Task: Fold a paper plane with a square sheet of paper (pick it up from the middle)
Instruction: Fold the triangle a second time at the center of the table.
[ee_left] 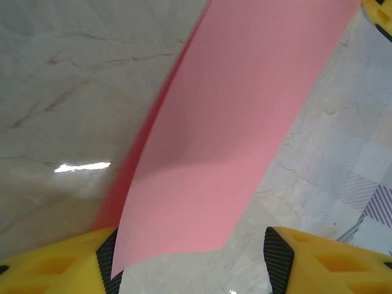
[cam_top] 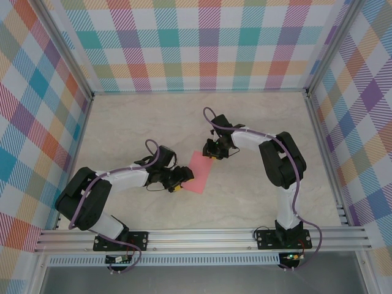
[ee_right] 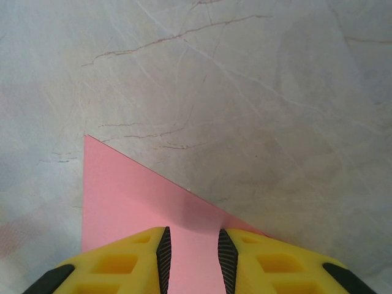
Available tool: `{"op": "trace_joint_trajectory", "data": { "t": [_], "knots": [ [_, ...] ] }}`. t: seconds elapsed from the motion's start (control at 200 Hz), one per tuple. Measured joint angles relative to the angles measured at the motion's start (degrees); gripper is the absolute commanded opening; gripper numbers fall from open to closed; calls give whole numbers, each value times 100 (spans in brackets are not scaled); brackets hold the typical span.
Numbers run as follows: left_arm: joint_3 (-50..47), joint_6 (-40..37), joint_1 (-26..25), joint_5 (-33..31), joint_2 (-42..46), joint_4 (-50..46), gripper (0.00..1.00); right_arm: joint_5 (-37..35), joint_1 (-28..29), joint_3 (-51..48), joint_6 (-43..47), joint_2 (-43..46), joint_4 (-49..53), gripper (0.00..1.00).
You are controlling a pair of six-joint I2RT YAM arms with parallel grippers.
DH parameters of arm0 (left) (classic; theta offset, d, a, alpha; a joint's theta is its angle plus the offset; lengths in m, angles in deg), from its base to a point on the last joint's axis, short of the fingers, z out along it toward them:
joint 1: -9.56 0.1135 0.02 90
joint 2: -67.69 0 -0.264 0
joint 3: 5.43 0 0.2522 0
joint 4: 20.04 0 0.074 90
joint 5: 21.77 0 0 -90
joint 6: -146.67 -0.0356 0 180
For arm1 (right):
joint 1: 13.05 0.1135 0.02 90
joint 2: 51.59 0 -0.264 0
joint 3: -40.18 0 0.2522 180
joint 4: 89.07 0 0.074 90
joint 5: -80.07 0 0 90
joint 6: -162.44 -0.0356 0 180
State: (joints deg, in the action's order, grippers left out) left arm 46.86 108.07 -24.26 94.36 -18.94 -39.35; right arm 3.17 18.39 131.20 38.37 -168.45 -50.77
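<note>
Paper sheet (ee_left: 233, 122) arches (edge raised) between left gripper (ee_left: 191, 248) fingers.

The square sheet of paper (ee_left: 233, 122) looks matt, the marble-patterned table (ee_left: 61, 92) glossy.

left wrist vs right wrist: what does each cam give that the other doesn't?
Left wrist: the square sheet of paper bowed, its end between the wide-set fingers of the left gripper, with a second layer showing along its left edge. Right wrist: a sharp corner of the sheet lying flat, with the right gripper narrowly open over its edge. Both: pink paper on the marble table, and yellow fingers with black pads.
</note>
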Motion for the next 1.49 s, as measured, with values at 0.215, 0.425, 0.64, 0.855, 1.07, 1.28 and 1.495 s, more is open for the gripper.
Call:
{"op": "trace_joint_trajectory", "data": {
  "t": [0.215, 0.425, 0.64, 0.855, 1.07, 1.28, 1.495],
  "knots": [
    [0, -2, -7, 46, 0, 57, 58, 0, 0, 0, 0, 0, 0, 31],
    [0, -20, -39, 175, 107, 151, 57, 20, -11, 0, 0, -11, 0, 30],
    [140, -85, -103, 286, 343, 258, 58, 92, -37, 2, -2, -26, -4, 30],
    [361, -127, -103, 452, 90, 651, 55, 151, -50, 2, -7, -26, -9, 30],
    [466, -151, -103, 472, -304, 911, 55, 299, -94, -11, -20, -11, -28, 30],
    [466, -151, -103, 413, -584, 1034, 51, 680, -151, -437, -15, 271, -319, 35],
    [466, -140, -105, 245, -590, 1069, 36, 1248, -151, -1110, 68, 1281, -501, 38]
  ]
}}
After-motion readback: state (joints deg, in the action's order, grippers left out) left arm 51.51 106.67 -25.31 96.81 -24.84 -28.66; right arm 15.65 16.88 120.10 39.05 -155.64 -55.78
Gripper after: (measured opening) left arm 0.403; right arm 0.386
